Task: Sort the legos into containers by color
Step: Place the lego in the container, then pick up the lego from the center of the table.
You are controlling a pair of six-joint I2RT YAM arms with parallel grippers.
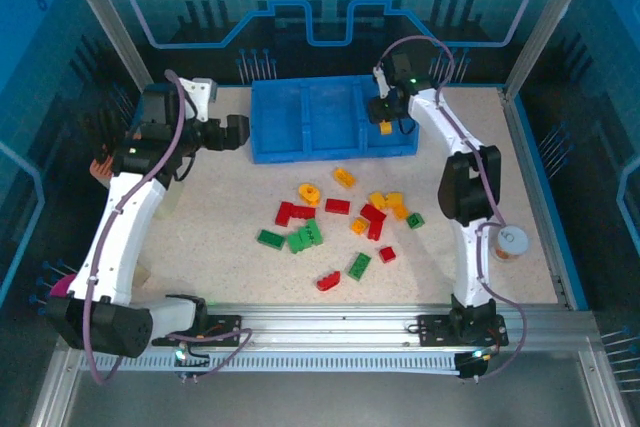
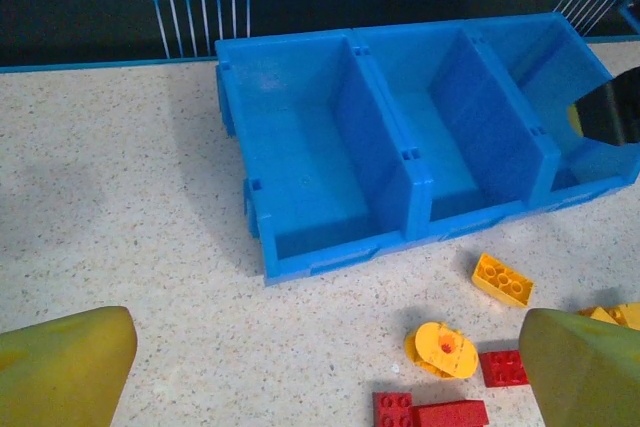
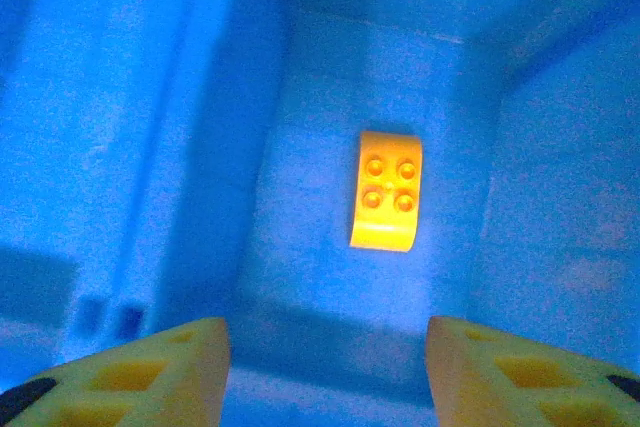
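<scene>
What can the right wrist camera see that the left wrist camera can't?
Right wrist: a yellow brick lying studs up on the floor of one tray compartment, below the right gripper, whose fingers stand apart.
Left wrist: all three tray compartments from outside, loose bricks in yellow and red on the table, and the left gripper wide open.
Both: the blue tray.

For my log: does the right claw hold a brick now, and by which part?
Nothing is held. The right claw is open over the right compartment; the yellow brick lies free inside.
</scene>
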